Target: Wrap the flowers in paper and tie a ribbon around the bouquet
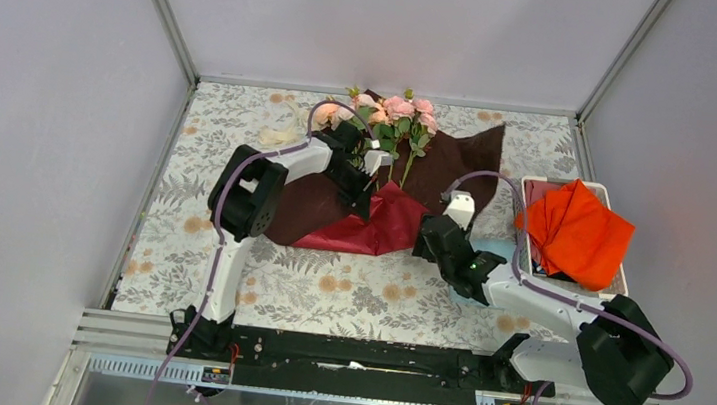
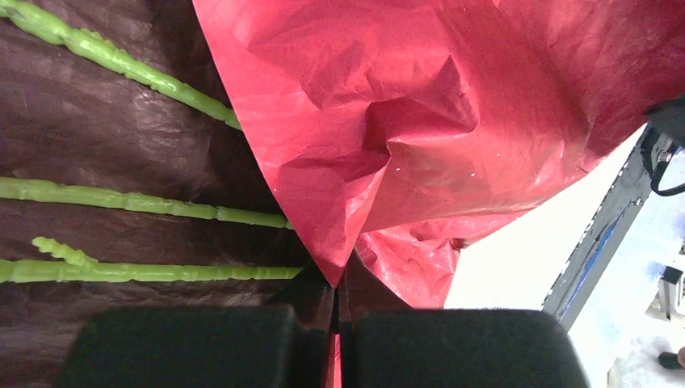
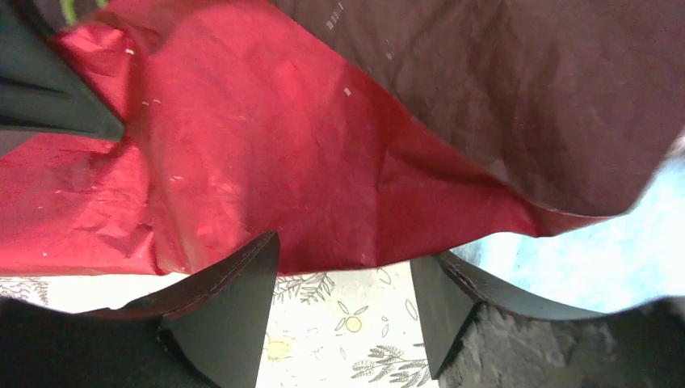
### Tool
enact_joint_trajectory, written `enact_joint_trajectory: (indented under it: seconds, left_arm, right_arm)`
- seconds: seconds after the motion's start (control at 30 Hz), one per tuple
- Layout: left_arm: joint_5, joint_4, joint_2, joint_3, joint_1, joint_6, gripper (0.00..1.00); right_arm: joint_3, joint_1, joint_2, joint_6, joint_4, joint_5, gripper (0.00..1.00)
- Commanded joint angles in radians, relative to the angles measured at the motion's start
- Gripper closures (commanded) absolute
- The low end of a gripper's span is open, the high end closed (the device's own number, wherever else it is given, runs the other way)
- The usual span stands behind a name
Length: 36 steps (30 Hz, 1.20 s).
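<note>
top external: paper (image 1: pixel 460 158) lies spread on the tabletop (image 1: pixel 325 290), dark side up, w/ its near part folded over showing bright red. flowers (image 1: pixel 394 111) lie on it, blooms at the far edge, stems (image 2: pixel 145 202) running toward the fold. left pincer (image 2: pixel 337 295) is clenched on the tip of the red flap; left wrist view shows the paper point going right btw the shut fingers. right pincer (image 3: pixel 347 275) is released, jaws apart, at the paper's near-right edge w/ nothing in it.

step in hand, i'd say: 1st fold of the wrap, flap going over the stems. to do it well:
- carry the flap low & across, not up, so the thin sheet doesn't tear or drag the flowers off-centre.
- right pincer prob. best pins or lifts the opposite edge so the sheet can't slide.
- fold tight at the stem end, loose at the blooms, for a cone.

ribbon (image 1: pixel 279 137): pale curl at far left, just beside the paper, not needed yet.

containers: white tray (image 1: pixel 550 181) at right holds an orange cloth (image 1: pixel 577 236), bunched & spilling over the rim; can't tell what's under it. blue cloth (image 1: pixel 501 248) lies on the tabletop btw tray & right pincer, not in the tray.
</note>
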<state>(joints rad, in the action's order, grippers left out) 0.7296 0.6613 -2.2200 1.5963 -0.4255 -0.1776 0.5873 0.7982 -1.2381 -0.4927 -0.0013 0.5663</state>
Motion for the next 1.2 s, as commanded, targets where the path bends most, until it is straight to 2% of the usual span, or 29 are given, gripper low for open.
enact_joint_trajectory:
  seconds: [0.0, 0.07, 0.13, 0.33, 0.43, 0.53, 0.6, 0.7, 0.8, 0.87, 0.93, 1.07, 1.17]
  left_arm:
    - [-0.061, 0.027, 0.000, -0.032, -0.005, -0.038, 0.97]
    - [-0.060, 0.027, 0.004, -0.037, -0.006, -0.042, 0.95]
    - [-0.057, 0.027, 0.008, -0.039, -0.007, -0.048, 0.92]
    - [-0.061, 0.027, 0.009, -0.034, -0.018, -0.057, 0.88]
    - [-0.069, 0.032, 0.013, -0.022, -0.018, -0.063, 0.85]
    - [-0.072, 0.045, 0.024, 0.001, -0.016, -0.070, 0.72]
    - [-0.064, 0.045, 0.031, 0.010, -0.016, -0.072, 0.63]
    - [-0.007, 0.057, 0.036, 0.021, -0.016, -0.087, 0.55]
    - [0.065, 0.088, 0.032, 0.045, -0.019, -0.104, 0.51]
    - [0.059, 0.088, 0.029, 0.055, -0.023, -0.102, 0.51]
    - [0.022, 0.089, 0.015, 0.071, -0.025, -0.095, 0.56]
    - [0.010, 0.095, -0.022, 0.091, -0.025, -0.081, 0.73]
    - [-0.006, 0.095, -0.050, 0.112, -0.025, -0.059, 0.90]
  right_arm:
    - [-0.072, -0.070, -0.002, -0.292, 0.125, -0.179, 0.30]
    - [-0.097, -0.116, -0.023, -0.364, 0.176, -0.272, 0.29]
    - [-0.121, -0.135, -0.034, -0.400, 0.241, -0.302, 0.29]
    - [-0.130, -0.140, -0.083, -0.368, 0.349, -0.270, 0.32]
    - [-0.120, -0.144, -0.119, -0.352, 0.347, -0.232, 0.45]
    - [-0.091, -0.145, -0.136, -0.315, 0.274, -0.172, 0.69]
    - [-0.071, -0.142, -0.144, -0.280, 0.230, -0.143, 0.80]
    - [-0.051, -0.129, -0.153, -0.226, 0.199, -0.108, 0.89]
    - [-0.017, -0.085, -0.167, -0.175, 0.147, -0.046, 0.90]
    - [0.009, -0.057, -0.181, -0.145, 0.110, 0.013, 0.91]
    - [0.030, -0.033, -0.189, -0.112, 0.082, 0.063, 0.92]
    - [0.080, 0.021, -0.215, 0.006, 0.038, 0.150, 0.95]
    - [0.130, 0.065, -0.254, 0.091, -0.008, 0.216, 0.98]
